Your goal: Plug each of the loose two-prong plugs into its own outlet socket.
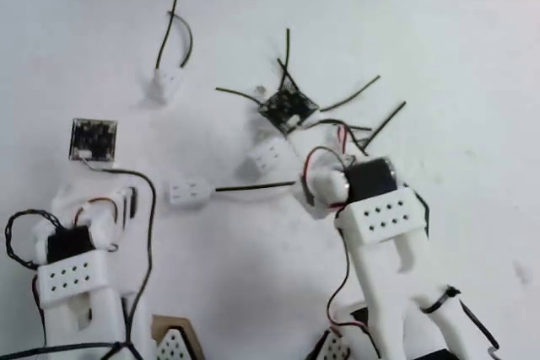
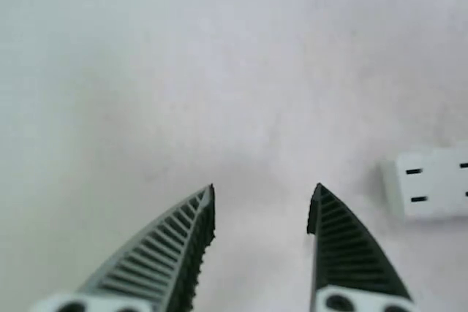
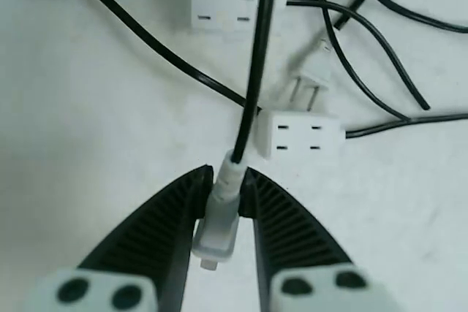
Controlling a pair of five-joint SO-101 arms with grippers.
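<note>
Two arms, two different stories here. Your right gripper (image 3: 227,174) is clamped on a white plug (image 3: 216,231) by its body. A black cord (image 3: 257,49) runs off the plug, which sits just short of the closest outlet socket (image 3: 300,135). A loose two-prong plug (image 3: 311,85) lies right beside that socket, prongs toward it, not plugged in. Your left gripper (image 2: 265,188) hangs with a wide gap over bare table (image 2: 183,71), well apart from that socket.

A small dark circuit board (image 1: 93,139) is mounted on each arm.
</note>
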